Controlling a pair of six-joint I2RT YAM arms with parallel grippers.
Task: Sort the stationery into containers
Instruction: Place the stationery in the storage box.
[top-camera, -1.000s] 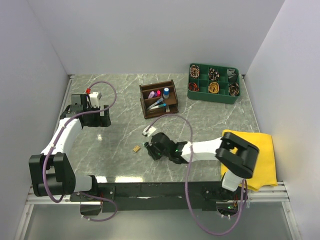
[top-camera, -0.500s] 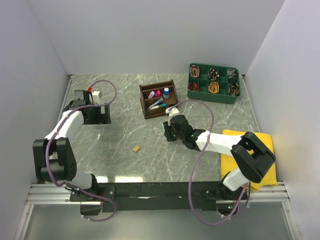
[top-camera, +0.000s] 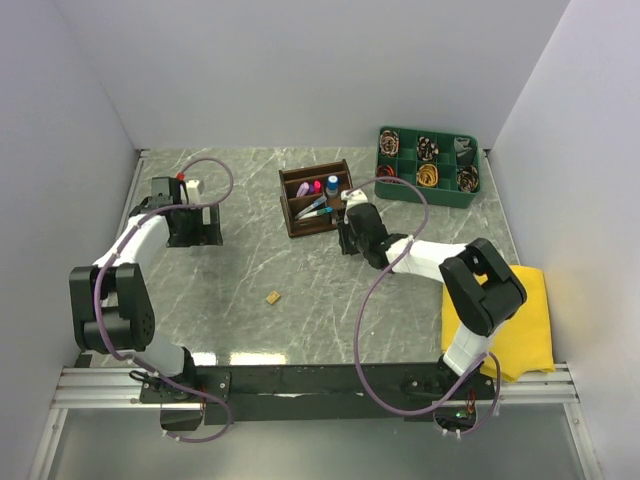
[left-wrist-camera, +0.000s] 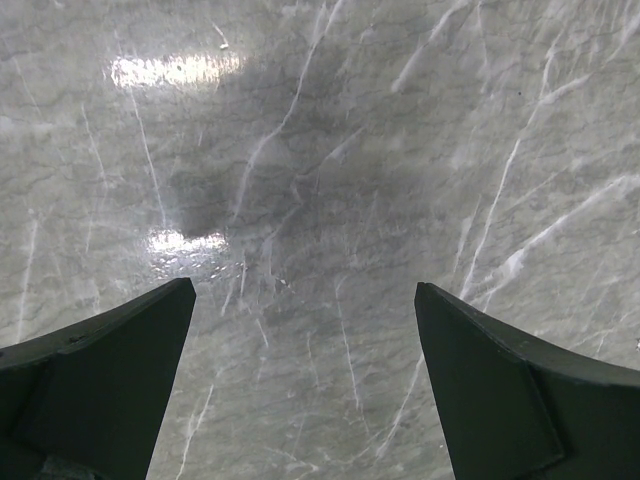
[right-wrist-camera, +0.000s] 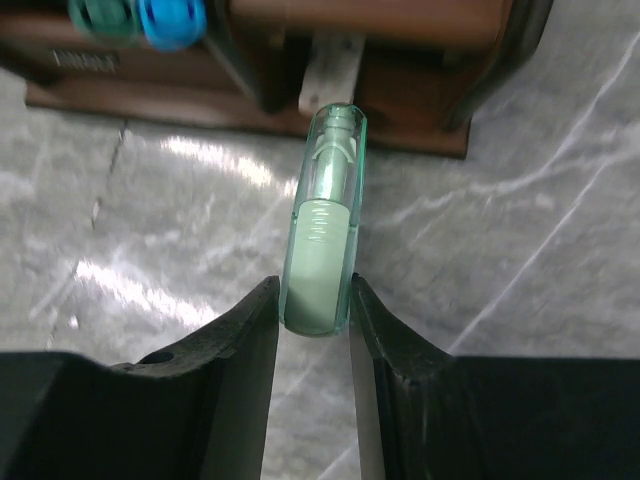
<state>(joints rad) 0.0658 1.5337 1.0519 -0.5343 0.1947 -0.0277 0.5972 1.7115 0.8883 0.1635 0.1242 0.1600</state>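
Observation:
My right gripper (right-wrist-camera: 314, 312) is shut on a stubby pale green eraser piece (right-wrist-camera: 322, 235) in a clear case and holds it above the marble, just in front of the dark brown wooden organiser (right-wrist-camera: 400, 30). In the top view the right gripper (top-camera: 349, 235) sits at the organiser's (top-camera: 317, 196) near right corner. The organiser holds pink, purple and blue markers and thin pens. A small tan piece (top-camera: 272, 297) lies alone on the table. My left gripper (left-wrist-camera: 305, 295) is open over bare marble at the far left (top-camera: 192, 228).
A green six-compartment tray (top-camera: 428, 166) of coiled cables stands at the back right. A yellow cloth (top-camera: 515, 310) lies at the right edge. White walls close in the table on three sides.
My right gripper has carried the green piece from the table's middle, near the tan piece, up and back to the organiser's near right corner. The left arm drew back slightly.

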